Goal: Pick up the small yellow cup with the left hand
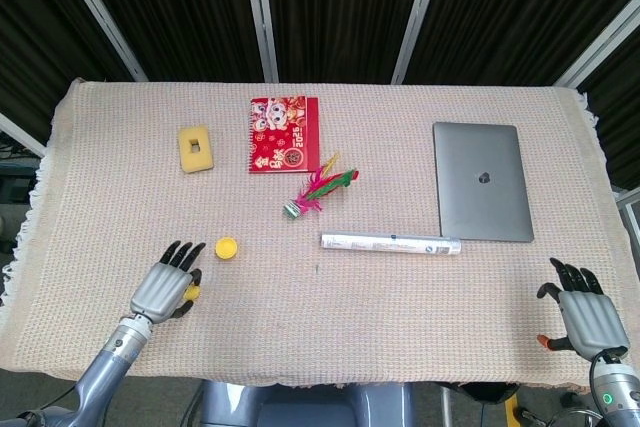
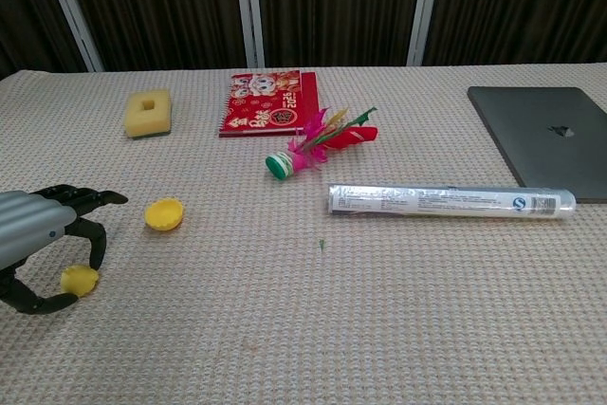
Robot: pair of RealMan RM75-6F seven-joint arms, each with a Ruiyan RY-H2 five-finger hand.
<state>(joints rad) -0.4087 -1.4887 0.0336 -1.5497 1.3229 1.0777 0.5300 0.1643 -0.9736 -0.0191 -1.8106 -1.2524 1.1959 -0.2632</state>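
The small yellow cup [image 1: 192, 293] [image 2: 80, 279] lies on its side on the cloth near the front left. My left hand [image 1: 163, 288] [image 2: 38, 239] is right beside it on its left. The fingers [image 2: 93, 242] curl over the cup and the thumb reaches under it, so the cup sits in the gap between them. I cannot see a firm grip, and the cup still rests on the cloth. My right hand [image 1: 583, 313] sits at the front right edge with fingers spread and holds nothing.
A larger yellow cup [image 1: 227, 247] [image 2: 164, 213] lies just beyond the small one. Further back are a yellow sponge [image 1: 195, 148], a red notebook [image 1: 284, 134], a feather shuttlecock [image 1: 318, 192], a clear tube [image 1: 391, 244] and a grey laptop [image 1: 481, 181].
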